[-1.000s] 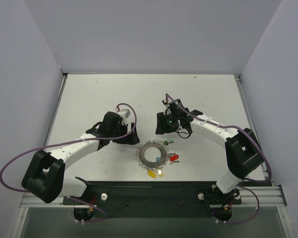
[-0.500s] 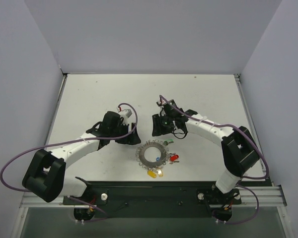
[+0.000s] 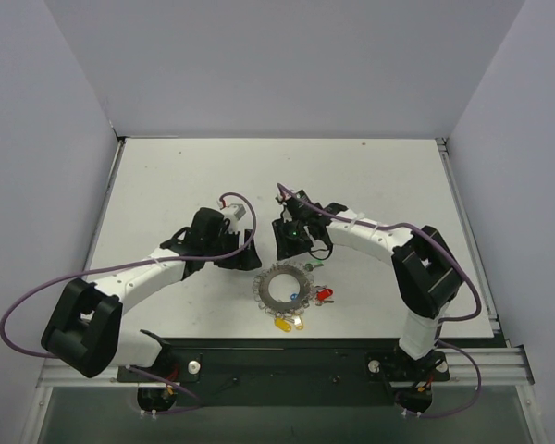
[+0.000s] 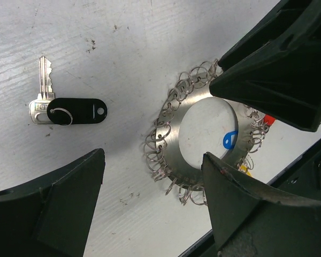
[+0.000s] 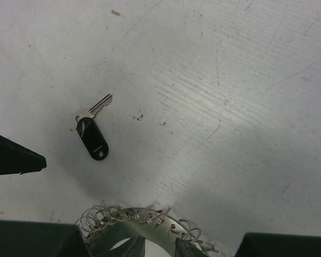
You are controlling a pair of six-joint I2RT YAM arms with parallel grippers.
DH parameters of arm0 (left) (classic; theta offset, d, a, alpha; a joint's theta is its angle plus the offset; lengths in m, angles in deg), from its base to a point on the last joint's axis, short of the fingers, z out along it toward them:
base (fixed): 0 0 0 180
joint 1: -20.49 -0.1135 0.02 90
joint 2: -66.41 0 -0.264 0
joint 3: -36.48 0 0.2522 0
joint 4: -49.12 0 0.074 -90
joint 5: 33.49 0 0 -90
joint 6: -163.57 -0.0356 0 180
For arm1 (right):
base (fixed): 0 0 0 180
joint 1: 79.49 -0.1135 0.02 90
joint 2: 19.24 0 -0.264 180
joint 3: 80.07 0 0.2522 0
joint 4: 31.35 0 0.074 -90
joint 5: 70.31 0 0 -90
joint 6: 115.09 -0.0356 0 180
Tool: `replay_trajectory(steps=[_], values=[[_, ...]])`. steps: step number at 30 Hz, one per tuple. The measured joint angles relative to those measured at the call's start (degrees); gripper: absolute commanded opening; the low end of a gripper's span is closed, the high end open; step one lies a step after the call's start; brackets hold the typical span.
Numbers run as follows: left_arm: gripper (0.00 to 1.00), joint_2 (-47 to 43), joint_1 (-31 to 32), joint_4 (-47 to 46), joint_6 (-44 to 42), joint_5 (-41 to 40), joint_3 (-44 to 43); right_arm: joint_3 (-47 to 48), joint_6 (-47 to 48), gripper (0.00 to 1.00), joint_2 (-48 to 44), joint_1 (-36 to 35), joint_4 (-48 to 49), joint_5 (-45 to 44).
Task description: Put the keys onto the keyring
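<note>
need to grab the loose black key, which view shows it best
Left wrist: the black key lies whole and large, beside the keyring. Right wrist shows it whole but smaller. Top view: I cannot make it out.

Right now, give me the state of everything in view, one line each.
keyring: flat on table
black key: loose on table, off the keyring
red key: at keyring's rim, attachment unclear
blue tag: inside keyring's hole
left hand: open, empty
right hand: over keyring's rim, grip unclear

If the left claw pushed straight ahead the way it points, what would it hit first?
The left gripper would probably hit the keyring first: its rim lies between the open fingers. Height unclear.
</note>
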Motion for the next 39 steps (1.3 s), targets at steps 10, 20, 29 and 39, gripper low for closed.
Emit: replay_trajectory(steps=[10,20,29,39], values=[[0.82,-1.5,0.0,0.5,-0.5,-1.0,0.2,1.1,-0.2,0.29,3.4,-0.3,-0.3,0.9],[0.82,-1.6,0.0,0.6,-0.5,-1.3,0.2,1.7,-1.0,0.29,4.7,-0.3,-0.2,2.3],[0.82,-1.6,0.0,0.7,-0.5,-1.4,0.3,2.2,-1.3,0.21,7.0,-0.4,-0.1,3.3],[0.82,-1.6,0.0,0.8,-0.5,-1.4,0.3,2.2,-1.4,0.14,7.0,-0.4,0.0,3.7]])
